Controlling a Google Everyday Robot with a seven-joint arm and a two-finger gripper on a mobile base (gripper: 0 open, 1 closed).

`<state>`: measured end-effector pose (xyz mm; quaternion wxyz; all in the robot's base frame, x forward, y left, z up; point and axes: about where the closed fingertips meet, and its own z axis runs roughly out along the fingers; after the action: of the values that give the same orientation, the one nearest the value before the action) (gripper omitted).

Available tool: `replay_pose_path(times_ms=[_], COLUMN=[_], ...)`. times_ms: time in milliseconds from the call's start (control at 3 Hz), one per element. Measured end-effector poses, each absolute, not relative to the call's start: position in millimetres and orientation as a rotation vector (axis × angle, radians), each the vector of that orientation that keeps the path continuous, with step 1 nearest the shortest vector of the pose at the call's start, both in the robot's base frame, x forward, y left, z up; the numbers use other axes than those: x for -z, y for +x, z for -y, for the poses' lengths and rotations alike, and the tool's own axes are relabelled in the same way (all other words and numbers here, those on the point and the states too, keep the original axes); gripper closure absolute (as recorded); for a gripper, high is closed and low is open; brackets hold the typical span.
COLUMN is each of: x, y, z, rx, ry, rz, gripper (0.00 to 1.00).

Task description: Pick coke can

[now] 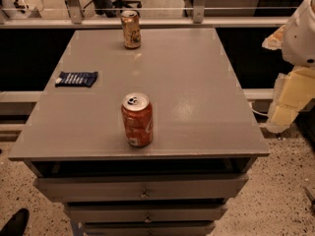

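The coke can (137, 120) is red-orange with white script and a silver top. It stands upright on the grey table (197, 92), near the front edge and a little left of the middle. My arm comes in at the right edge of the camera view. Its gripper (288, 104) hangs beside the table's right edge, off the tabletop and well to the right of the coke can. Nothing is held in it that I can see.
A tan-gold can (131, 29) stands upright at the table's far edge. A dark blue packet (77, 78) lies flat at the left. Drawers (142, 188) sit under the tabletop. A rail (147, 21) runs behind the table.
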<state>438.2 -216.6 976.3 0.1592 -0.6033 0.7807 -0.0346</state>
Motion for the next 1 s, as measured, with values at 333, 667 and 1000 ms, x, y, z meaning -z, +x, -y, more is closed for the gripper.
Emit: replay_pose_path(times_ms=[333, 667, 1000], x=[-976, -972, -953], y=[438, 441, 444], z=[217, 212, 191], rx=[0.099, 0.046, -0.114], ry=[-1.724, -1.727, -1.684], rz=[-2.231, -2.191, -2.124], gripper=[0.0, 0.0, 0.0])
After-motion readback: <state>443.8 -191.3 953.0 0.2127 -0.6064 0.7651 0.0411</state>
